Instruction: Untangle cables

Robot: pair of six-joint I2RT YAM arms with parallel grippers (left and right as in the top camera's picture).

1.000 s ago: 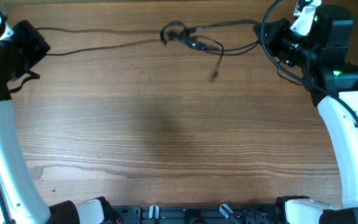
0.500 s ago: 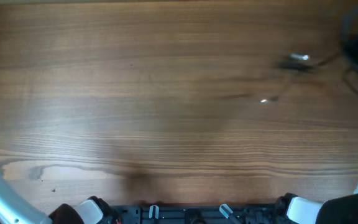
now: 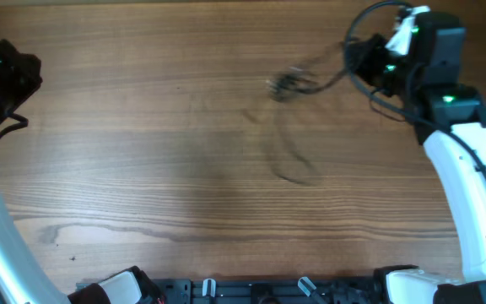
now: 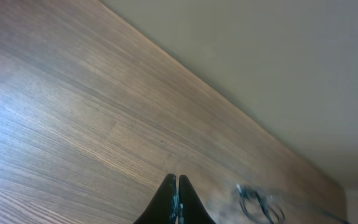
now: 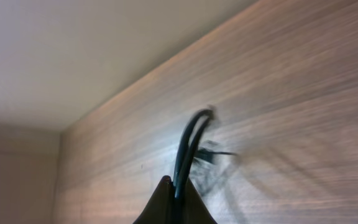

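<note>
The cables [image 3: 289, 83] show as a blurred black tangle at the back of the table, right of centre, with faint loops trailing toward the front [image 3: 287, 160]. My right gripper [image 3: 354, 59] is shut on two black strands of the cables [image 5: 191, 140], which rise from between its jaws [image 5: 178, 184] to the blurred knot. My left gripper [image 3: 34, 72] sits at the far left edge, well away from the tangle. Its jaws [image 4: 177, 182] are shut, with no strand visible between them. The knot [image 4: 260, 204] shows small and blurred to its right.
The wooden table [image 3: 184, 186] fills the view. Thick black cords loop around the right arm's wrist [image 3: 369, 25]. Both arm bases stand at the front edge [image 3: 251, 291]. The table's far edge meets a pale wall [image 4: 278, 74].
A second ago a strand stretched from the knot to the left gripper; now none reaches it. The tangle has shifted right toward the right gripper and is blurred with motion.
</note>
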